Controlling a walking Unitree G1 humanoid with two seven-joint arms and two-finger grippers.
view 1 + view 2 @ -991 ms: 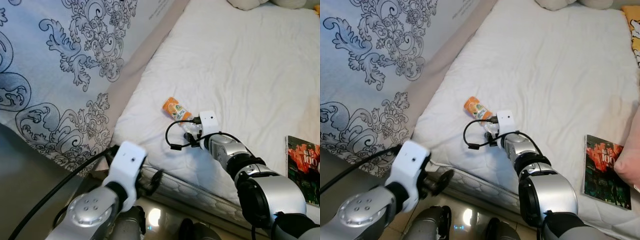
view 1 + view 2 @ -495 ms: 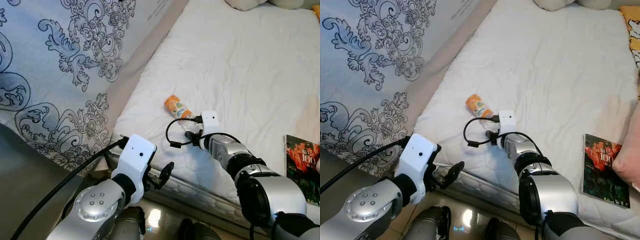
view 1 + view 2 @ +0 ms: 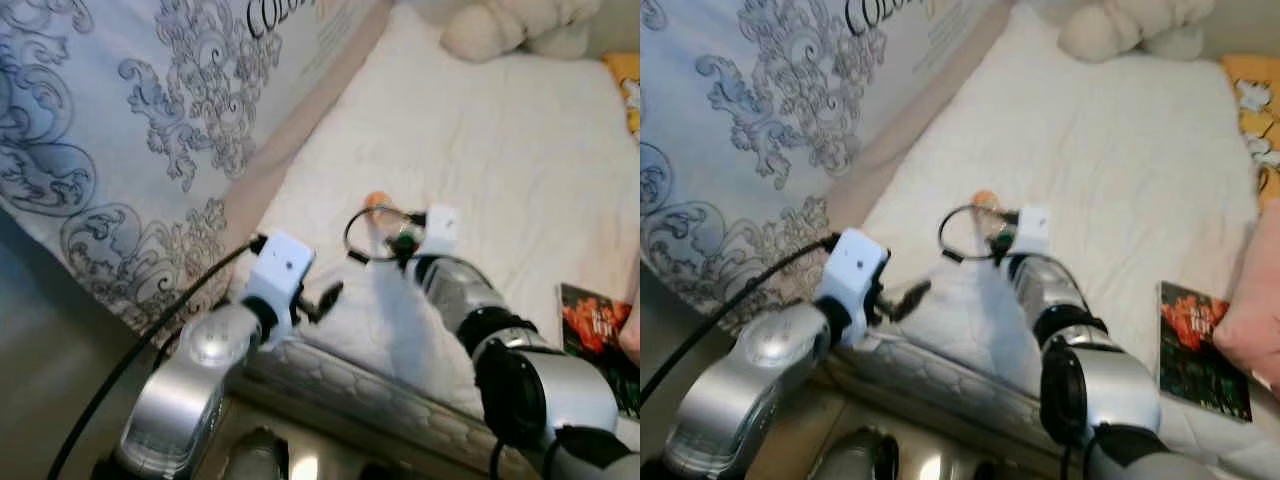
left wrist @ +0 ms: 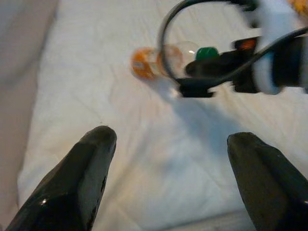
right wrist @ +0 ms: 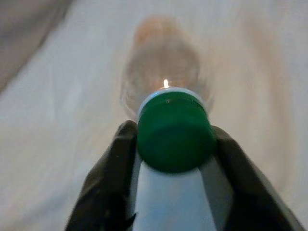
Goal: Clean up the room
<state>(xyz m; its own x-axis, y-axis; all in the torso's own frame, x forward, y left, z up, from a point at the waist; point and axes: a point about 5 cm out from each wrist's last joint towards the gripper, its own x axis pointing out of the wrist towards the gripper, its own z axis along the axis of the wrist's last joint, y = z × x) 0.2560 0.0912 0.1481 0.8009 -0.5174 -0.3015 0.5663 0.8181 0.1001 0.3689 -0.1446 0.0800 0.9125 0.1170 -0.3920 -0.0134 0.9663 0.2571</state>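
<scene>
- One bottle [image 3: 378, 203] is held tilted in the right gripper, its cap end lifted off the bed [image 3: 520, 150], at frame centre in the eye views. It has an orange label and a green cap [image 5: 174, 131]. The cap end faces the robot.
- Right gripper [image 5: 172, 144]: its jaws stand narrowly apart, one on each side of the cap. They appear closed on the cap. Judgement: the cap is the grip point because it is the end nearest the robot and narrow enough for the jaws.
- Left gripper [image 4: 178, 168]: its jaws are wide open and hold nothing. It hovers over the near edge of the bed, lower left of the bottle in the eye views, and points toward it. Judgement: it is in a standby position, ready to support the bottle if needed.
- One book [image 3: 1202, 340] with a dark cover and red print lies flat near the right edge of the eye views, well apart from the bottle.
- One pale plush toy [image 3: 500, 25] rests at the top of the frame, at the far end of the bed.
- A patterned blue-and-white cover [image 3: 130, 130] fills the upper left.
- Judgement: the bottle is the item being cleared now; the book is not yet handled.
- The eye views are blurred; fine contact detail is taken from the right wrist view.
</scene>
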